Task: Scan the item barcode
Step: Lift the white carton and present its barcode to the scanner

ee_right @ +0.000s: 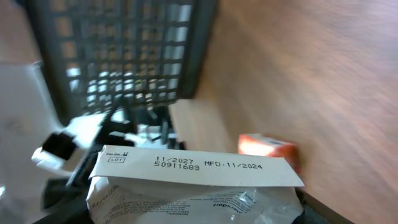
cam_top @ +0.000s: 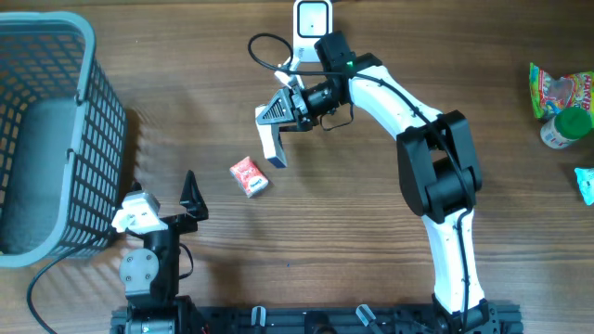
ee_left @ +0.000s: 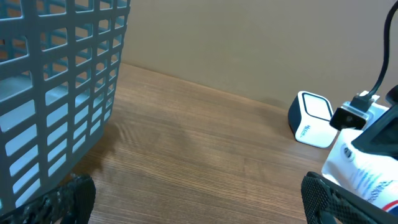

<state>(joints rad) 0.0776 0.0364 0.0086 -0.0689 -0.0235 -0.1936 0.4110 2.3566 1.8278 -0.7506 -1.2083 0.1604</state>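
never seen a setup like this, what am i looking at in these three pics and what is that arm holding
Two robot arms sit at a wooden table. One picture looks down from above; the other two come from cameras on each wrist. The right end effector holds a white packet, printed with dates, near the white scanner. The left end effector is open and empty, beside the grey basket. A red box lies on the table, and a green snack bag sits far right.

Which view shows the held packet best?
Right wrist: the packet fills the foreground, its date print readable. Overhead shows it small in the right gripper; left wrist catches only part at the frame edge.
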